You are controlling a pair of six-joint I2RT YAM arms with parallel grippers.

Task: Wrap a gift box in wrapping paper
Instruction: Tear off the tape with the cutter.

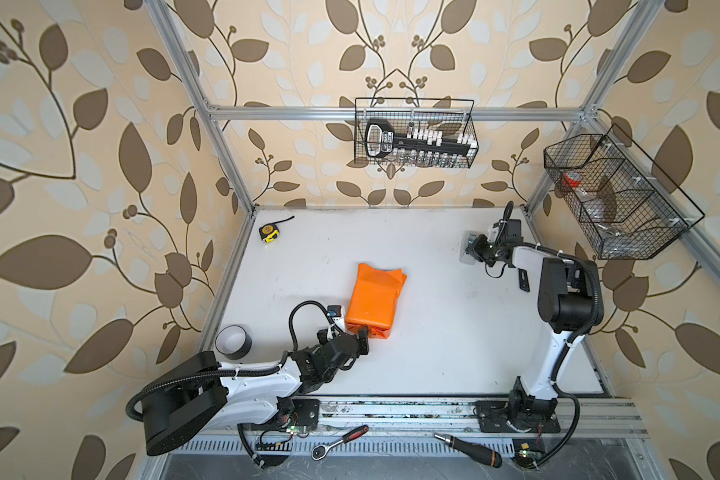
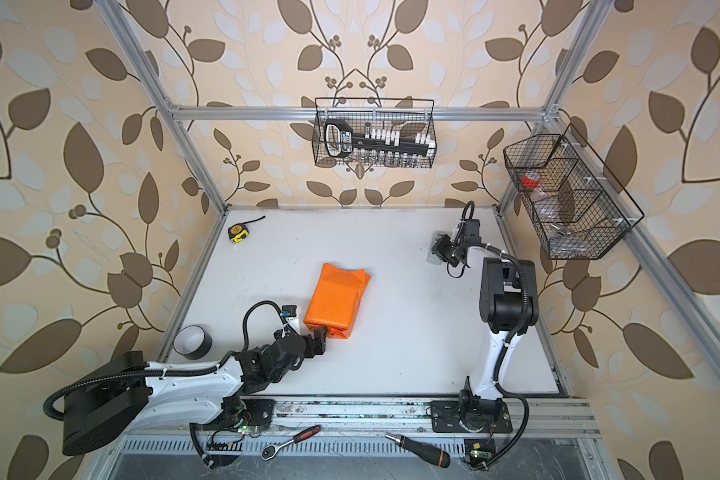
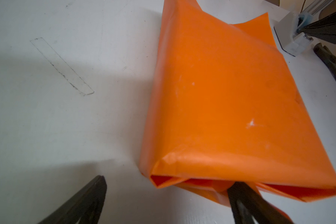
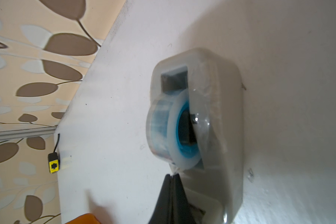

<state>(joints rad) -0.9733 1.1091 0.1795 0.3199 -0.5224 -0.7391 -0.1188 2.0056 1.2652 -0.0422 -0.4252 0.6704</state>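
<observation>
Pinching tape, seemingly: right gripper

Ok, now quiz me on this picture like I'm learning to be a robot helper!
1. True or false: the right gripper is shut, right by the tape dispenser.
2. What lies in the far left corner of the table? A) a tape measure B) scissors C) a cup
3. Fill the gap: the ___ gripper is open at the near end of the wrapping paper.
Key: 1 true; 2 A; 3 left gripper.
</observation>
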